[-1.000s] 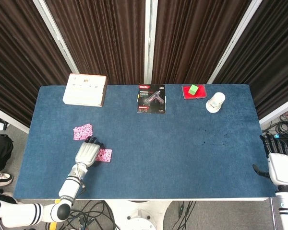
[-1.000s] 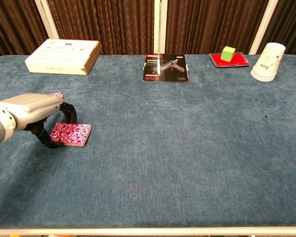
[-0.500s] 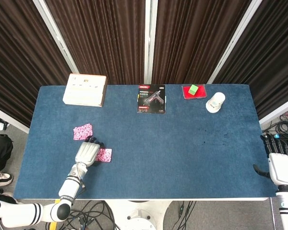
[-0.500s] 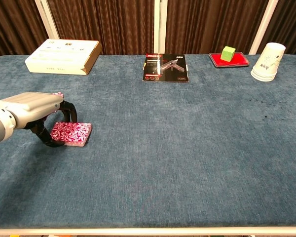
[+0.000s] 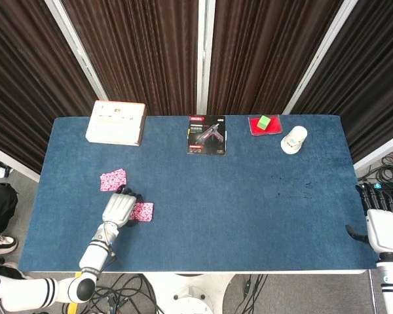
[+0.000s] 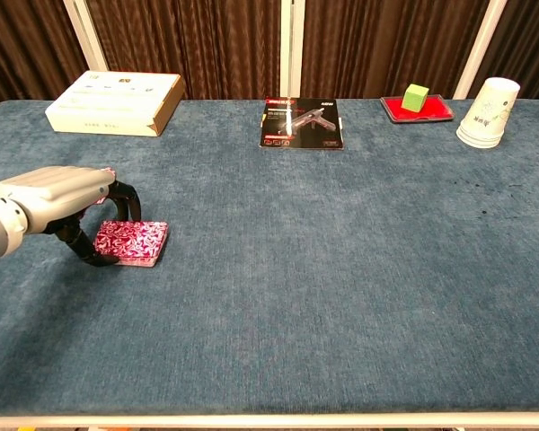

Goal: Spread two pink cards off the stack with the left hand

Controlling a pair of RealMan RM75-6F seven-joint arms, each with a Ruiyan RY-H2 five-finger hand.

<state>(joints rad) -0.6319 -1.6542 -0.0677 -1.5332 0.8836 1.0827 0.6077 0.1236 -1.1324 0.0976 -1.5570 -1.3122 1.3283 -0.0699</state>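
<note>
The pink stack (image 6: 132, 243) of patterned cards lies flat on the blue counter (image 6: 341, 233), near the front left edge. The left hand (image 6: 58, 199) arches over the stack's left end, its dark fingers (image 6: 124, 203) curled down onto that end; whether they pinch a card or only press on it cannot be told. In the head view the hand (image 5: 117, 209) covers the left part of the stack (image 5: 143, 210), whose right part shows beside it.

Since the earlier frames the stack and the hand have hardly moved; no card has yet slid clear of the pile. A separate pink card (image 5: 112, 179) lies just behind the hand, where it was before; in the chest view only its corner (image 6: 105, 171) shows behind the hand.

The right hand (image 5: 383, 222) hangs off the counter's right edge, holding nothing, its fingers pointing up; it has not moved.

Along the back edge, unmoved, stand a white box (image 6: 115, 102) with a brown side, a black package (image 6: 302, 124) picturing a glue gun with a red label too small to read, a red tray (image 6: 418, 109) with a green cube (image 6: 416, 97) on it, and a stack of white paper cups (image 6: 489, 113) with faint print that cannot be read.
</note>
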